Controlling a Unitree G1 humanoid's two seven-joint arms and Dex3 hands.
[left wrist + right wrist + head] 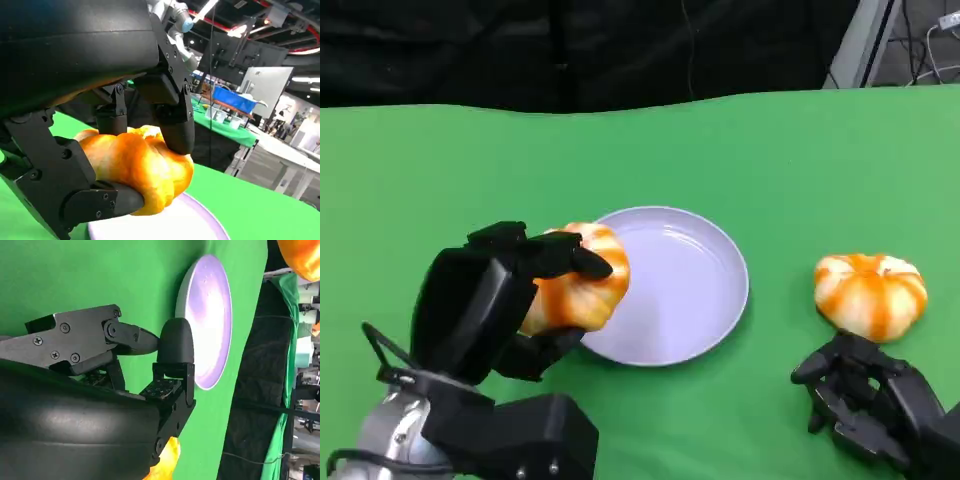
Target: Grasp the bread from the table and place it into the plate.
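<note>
Left robot hand (520, 300), black and jointed, grips my glossy orange-striped pumpkin-shaped bread (578, 282) over the smooth lavender round plate's (695, 300) rim; right robot hand (865, 395) rests empty, fingers closed together.

There are two breads, one (578, 283) at the plate's edge and one (871, 293) apart, and one plate (685, 285); the breads seem alike.

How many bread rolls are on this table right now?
2. One bread roll is gripped in the left robot hand at the plate's left rim. The other roll sits on the green table, right of the plate, just beyond the right robot hand.
</note>
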